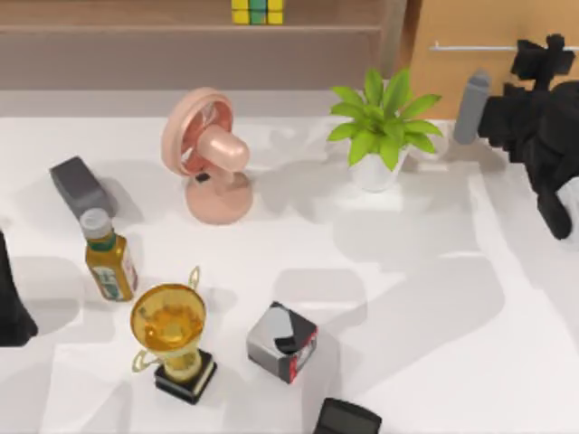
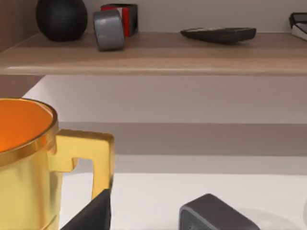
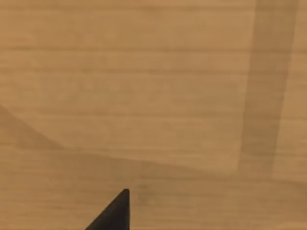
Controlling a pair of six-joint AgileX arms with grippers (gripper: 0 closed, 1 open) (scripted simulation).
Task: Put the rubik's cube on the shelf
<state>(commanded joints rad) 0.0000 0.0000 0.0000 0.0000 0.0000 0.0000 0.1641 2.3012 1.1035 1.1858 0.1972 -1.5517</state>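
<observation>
Top view: cube (image 1: 257, 11) sits on the shelf (image 1: 181, 41), well left of the right gripper (image 1: 543, 59) by the cabinet (image 1: 470, 81); its fingers, cannot tell. Plant (image 1: 382, 127) and fan (image 1: 210, 154) stand between on the desk (image 1: 434, 298).

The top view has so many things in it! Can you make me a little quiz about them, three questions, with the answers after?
1. True or false: the rubik's cube is already up on the shelf.
2. What stands nearest the golden trophy on the table: A) the plant, B) the bottle, C) the pink fan?
3. On which side of the top view is the right arm?

Key
1. True; it sits on the shelf's top board at the back.
2. B, the bottle, just up and to the left of the trophy.
3. The right side, up near the cabinet.
</observation>
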